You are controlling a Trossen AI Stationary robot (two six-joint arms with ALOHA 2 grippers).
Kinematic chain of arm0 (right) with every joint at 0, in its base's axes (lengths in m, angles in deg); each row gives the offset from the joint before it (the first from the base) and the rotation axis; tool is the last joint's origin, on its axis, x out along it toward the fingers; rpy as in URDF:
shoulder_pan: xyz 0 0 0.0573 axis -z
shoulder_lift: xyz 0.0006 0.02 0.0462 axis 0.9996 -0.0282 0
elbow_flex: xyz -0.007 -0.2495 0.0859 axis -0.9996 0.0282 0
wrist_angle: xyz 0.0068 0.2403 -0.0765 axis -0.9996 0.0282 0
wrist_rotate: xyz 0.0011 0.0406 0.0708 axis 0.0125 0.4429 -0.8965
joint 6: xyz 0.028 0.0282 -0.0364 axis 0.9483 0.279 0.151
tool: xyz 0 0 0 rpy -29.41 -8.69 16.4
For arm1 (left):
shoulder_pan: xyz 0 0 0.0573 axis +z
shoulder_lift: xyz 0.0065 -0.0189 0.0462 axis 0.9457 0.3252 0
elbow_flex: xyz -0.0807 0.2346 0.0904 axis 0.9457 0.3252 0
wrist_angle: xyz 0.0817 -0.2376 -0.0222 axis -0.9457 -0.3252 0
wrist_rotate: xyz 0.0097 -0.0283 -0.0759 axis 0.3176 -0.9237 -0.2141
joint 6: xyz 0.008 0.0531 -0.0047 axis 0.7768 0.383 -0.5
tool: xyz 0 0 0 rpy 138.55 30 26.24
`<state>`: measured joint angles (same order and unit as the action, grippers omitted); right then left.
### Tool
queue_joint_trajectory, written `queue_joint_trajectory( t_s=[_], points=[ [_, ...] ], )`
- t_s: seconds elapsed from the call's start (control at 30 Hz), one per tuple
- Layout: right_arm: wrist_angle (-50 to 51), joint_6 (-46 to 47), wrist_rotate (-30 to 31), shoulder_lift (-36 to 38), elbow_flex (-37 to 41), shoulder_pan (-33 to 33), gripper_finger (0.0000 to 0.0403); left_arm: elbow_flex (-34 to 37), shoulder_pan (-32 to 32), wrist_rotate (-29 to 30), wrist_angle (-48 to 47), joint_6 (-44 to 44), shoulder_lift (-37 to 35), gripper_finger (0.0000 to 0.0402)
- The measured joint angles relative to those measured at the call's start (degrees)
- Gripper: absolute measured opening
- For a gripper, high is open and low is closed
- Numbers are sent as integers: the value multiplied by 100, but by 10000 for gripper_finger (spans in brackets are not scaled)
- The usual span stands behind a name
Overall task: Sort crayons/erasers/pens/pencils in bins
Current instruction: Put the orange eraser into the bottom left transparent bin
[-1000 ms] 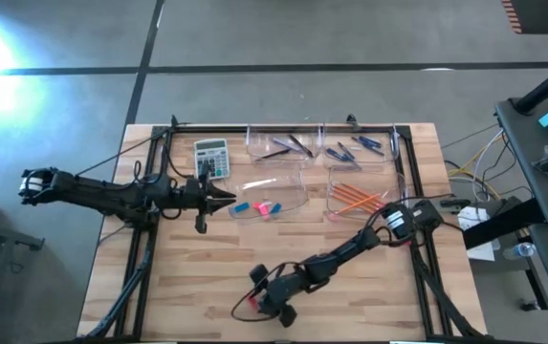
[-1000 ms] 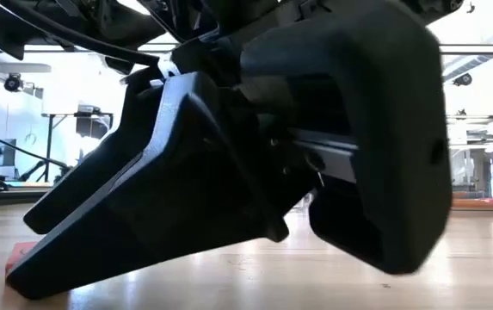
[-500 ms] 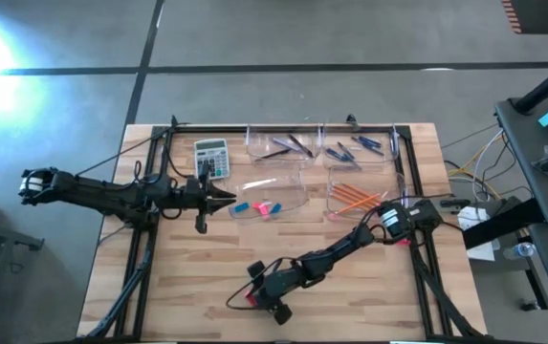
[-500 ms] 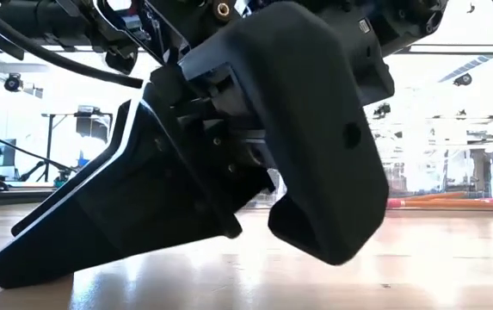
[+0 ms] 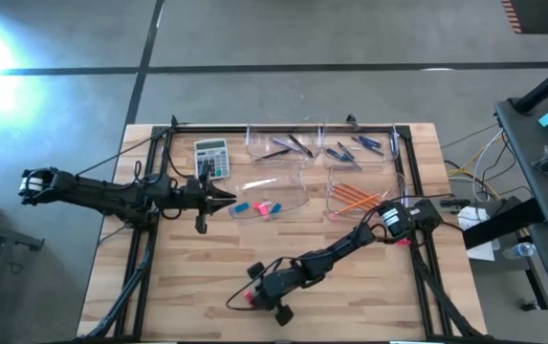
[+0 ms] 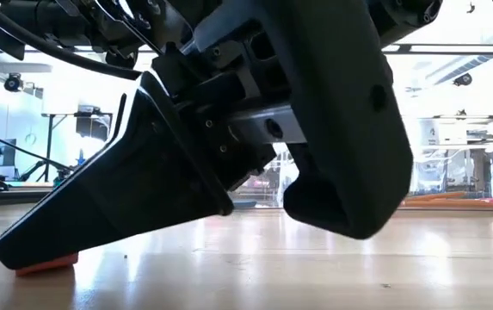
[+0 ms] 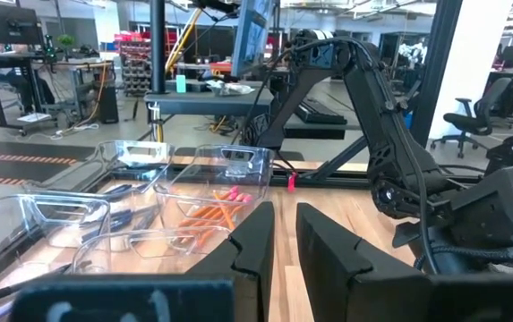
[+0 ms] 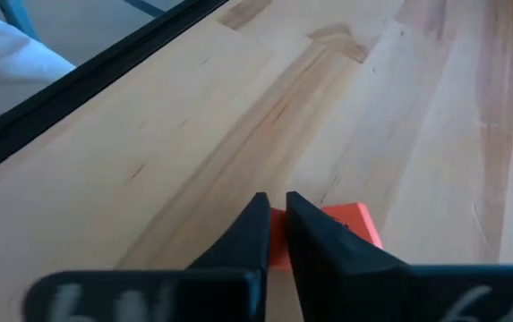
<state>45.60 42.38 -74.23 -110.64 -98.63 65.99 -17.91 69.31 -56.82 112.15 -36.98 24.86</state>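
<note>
Near the front edge of the table (image 5: 159, 287), the right gripper (image 5: 249, 297) is down at the wood, fingers pinched on a pink eraser (image 8: 346, 225). Right wrist view: the two dark fingers nearly meet, with the eraser's flat block showing on either side of and past the tips, lying on the boards. Low view: the fingertip (image 6: 22, 250) rests on the eraser (image 6: 46, 262), which sits flat on the table surface.

Left gripper (image 5: 228, 197) waits above the table's left-centre, pointing toward the bins; fingers (image 7: 256, 250) nearly together, only a narrow gap between them, nothing held.

Four clear bins sit toward the back of the table. Rear left bin (image 5: 254, 143) holds dark sticks; rear right bin (image 5: 336, 141) holds blue ones. Front right bin (image 5: 335, 204) holds the pencils (image 5: 355, 199), lying in a loose bundle. Front left bin (image 5: 293, 203) holds more erasers (image 5: 257, 206), light blue and pink. Grey calculator (image 5: 211, 158) lies left of the bins.
</note>
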Motion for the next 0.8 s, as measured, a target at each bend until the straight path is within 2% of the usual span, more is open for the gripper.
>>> queue_joint_trajectory(
  t_s=[0.17,0.37,0.53,0.8],
  points=[
    [93,6,-45,188,-31,-6,10,0,0,-27,2,-13,0,35],
    [716,-149,454,741,-11,19,9,0,-39,-48,6,-13,-26,35],
    [1209,-306,572,1371,-3,-7,8,0,-106,-62,8,-11,-58,35],
    [1946,-745,1671,2651,312,156,8,0,-107,-76,5,-9,-79,35]
  ],
)
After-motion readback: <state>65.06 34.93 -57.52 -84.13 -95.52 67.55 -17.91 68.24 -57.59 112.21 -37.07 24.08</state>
